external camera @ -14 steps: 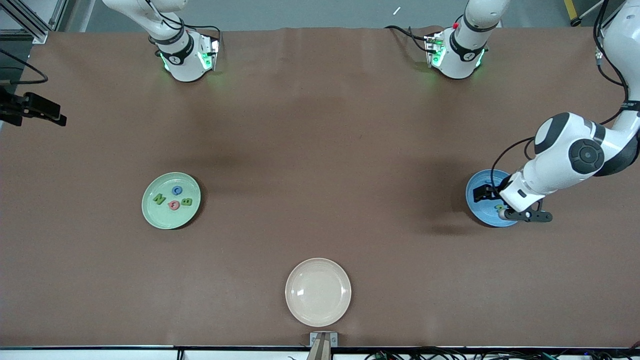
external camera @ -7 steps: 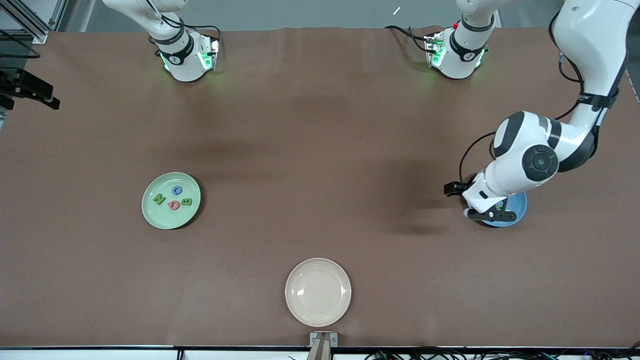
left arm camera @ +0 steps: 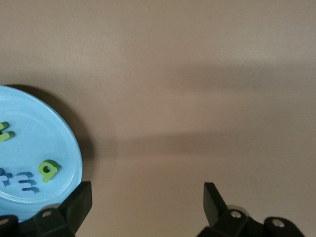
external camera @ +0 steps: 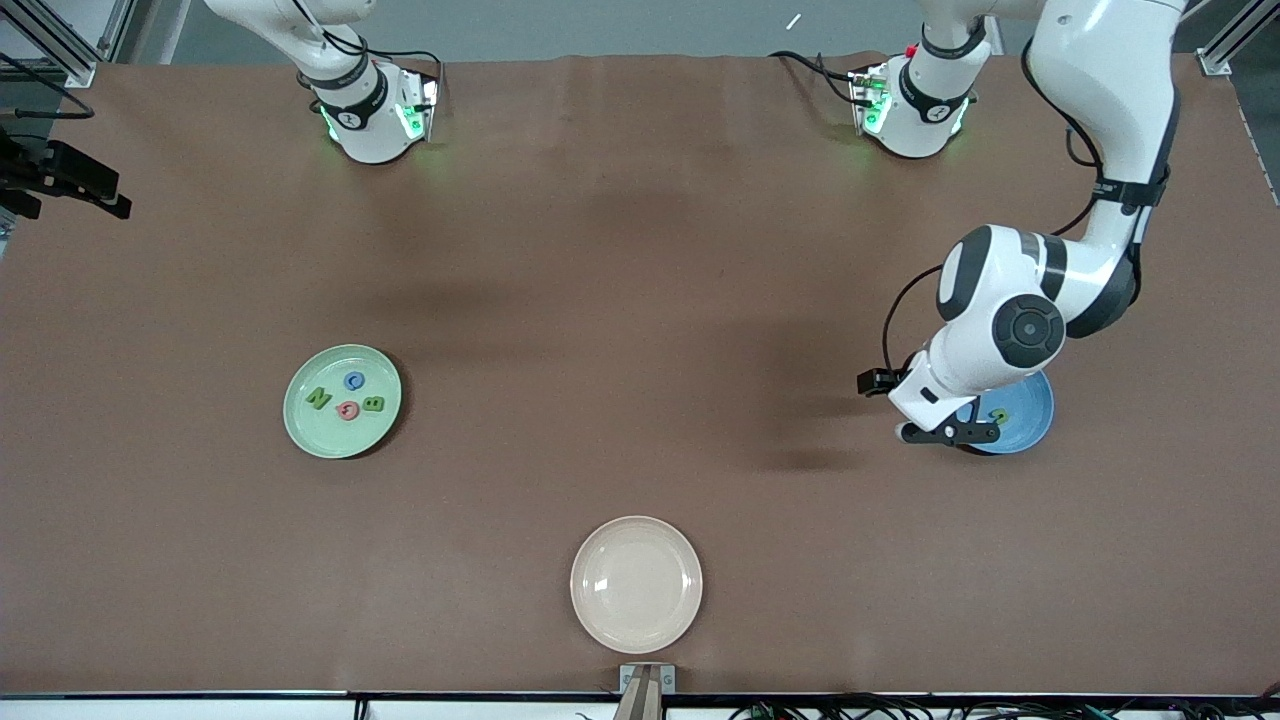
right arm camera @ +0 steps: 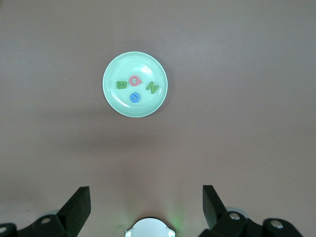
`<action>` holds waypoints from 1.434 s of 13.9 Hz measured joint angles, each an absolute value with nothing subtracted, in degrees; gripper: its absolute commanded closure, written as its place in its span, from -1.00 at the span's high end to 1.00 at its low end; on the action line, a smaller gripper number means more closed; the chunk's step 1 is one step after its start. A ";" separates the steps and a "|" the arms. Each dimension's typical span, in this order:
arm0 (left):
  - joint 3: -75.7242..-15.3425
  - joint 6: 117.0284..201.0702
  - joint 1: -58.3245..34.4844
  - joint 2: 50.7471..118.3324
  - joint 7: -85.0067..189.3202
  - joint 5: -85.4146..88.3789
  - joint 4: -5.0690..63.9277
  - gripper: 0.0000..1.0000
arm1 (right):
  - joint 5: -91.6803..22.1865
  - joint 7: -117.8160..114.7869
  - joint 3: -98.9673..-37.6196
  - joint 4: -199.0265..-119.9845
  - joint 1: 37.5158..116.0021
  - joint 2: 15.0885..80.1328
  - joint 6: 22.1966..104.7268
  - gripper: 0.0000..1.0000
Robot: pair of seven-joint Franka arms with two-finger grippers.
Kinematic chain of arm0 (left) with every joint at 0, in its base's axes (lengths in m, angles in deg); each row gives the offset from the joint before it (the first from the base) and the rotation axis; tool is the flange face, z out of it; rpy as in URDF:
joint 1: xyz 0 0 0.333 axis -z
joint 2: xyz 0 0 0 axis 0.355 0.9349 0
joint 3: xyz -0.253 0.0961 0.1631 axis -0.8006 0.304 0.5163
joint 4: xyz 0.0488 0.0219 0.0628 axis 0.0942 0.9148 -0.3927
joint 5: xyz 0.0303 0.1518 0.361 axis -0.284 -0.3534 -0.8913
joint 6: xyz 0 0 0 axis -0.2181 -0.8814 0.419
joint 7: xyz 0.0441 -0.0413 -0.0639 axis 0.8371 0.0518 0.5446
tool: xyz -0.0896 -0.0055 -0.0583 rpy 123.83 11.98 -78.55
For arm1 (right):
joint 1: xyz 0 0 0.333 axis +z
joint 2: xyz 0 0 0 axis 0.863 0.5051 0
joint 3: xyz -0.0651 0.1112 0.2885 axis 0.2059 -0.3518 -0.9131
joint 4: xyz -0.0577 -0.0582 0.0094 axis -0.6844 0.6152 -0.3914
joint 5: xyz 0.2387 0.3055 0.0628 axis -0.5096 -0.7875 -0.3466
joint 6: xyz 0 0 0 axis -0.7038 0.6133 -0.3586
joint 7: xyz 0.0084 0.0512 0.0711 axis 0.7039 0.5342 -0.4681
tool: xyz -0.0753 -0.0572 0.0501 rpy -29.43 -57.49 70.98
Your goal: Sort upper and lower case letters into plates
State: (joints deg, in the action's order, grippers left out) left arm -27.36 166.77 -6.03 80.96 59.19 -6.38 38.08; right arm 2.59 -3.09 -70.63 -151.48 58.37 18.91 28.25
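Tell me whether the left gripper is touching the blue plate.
Apart. In the left wrist view the left gripper is open and empty, with the blue plate far below beside it.

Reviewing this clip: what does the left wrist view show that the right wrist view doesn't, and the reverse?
Only the left wrist view: the rim side of the blue plate, holding a green small letter, a blue m and another green piece cut by the frame edge, with the open left gripper over bare table beside that plate.

Only the right wrist view: the whole pale green plate with green B, pink G, green N and blue C, and the open right gripper.

Both: the brown table, open empty fingers.
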 measured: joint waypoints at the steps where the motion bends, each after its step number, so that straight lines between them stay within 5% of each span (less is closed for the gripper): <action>1: -25.53 166.63 -4.15 80.29 59.19 -6.11 37.98 0.99 | 2.58 -3.20 -70.63 -151.49 58.37 18.91 28.25 1.00; 13: -24.41 157.21 -11.28 76.92 46.69 -6.07 34.69 0.99 | 2.54 -3.37 -70.69 -151.53 58.37 18.91 28.53 1.00; 20: -24.33 145.30 -17.35 61.85 41.87 -4.68 33.96 0.99 | 2.45 -3.49 -70.62 -151.61 59.60 18.90 28.62 1.00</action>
